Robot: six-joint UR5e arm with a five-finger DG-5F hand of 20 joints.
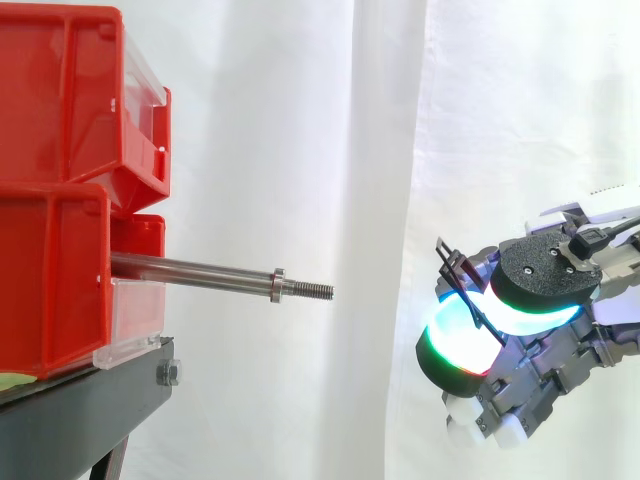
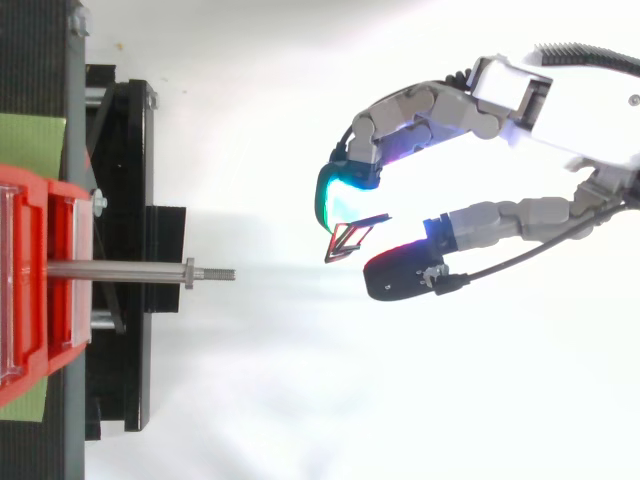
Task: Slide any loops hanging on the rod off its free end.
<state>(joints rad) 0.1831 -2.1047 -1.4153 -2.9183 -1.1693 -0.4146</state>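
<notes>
1. The red bins [image 1: 60, 200] filled the left of the side view, stacked on a black stand [image 1: 90, 400] before a white curtain [image 1: 300, 120].
2. The hand [image 2: 430, 105] came in from the right of both views, well apart from the bins.
3. The rod [image 1: 200, 272] stuck out level from the lower bin toward the right. A collar sat near its bare, threaded free end, and nothing hung on it.
4. A fingertip [image 2: 340, 190] glowing cyan and green and the red-edged thumb were curled in, pinching a small dark wire loop [image 2: 352, 236] between them.
5. The loop sat right of centre in the top view, past the rod's tip and clear of it.
</notes>
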